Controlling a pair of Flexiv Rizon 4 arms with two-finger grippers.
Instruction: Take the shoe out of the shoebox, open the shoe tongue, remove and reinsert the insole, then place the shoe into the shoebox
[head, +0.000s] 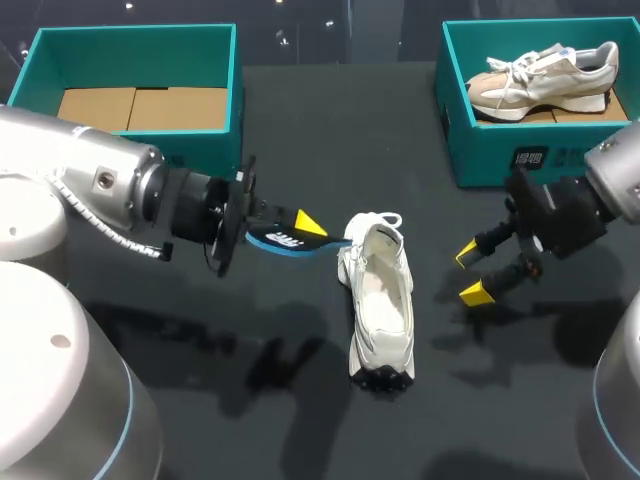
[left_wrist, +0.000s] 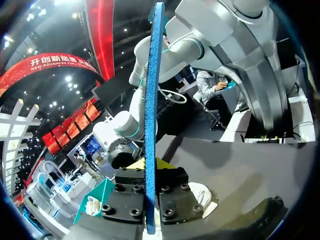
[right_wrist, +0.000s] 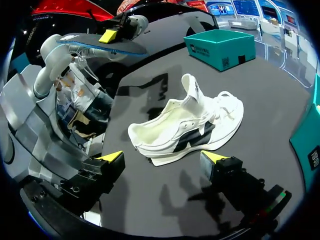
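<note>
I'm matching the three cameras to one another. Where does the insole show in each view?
Head view: the insole is in the left gripper, beside the white shoe.
Left wrist view: an edge-on blue strip clamped in that gripper.
Right wrist view: beyond the shoe, in the other arm's gripper.
Shared landmark: the white shoe.

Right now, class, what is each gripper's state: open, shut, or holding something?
Left gripper: shut on the blue insole.
Right gripper: open, holding nothing, apart from the white shoe.
</note>
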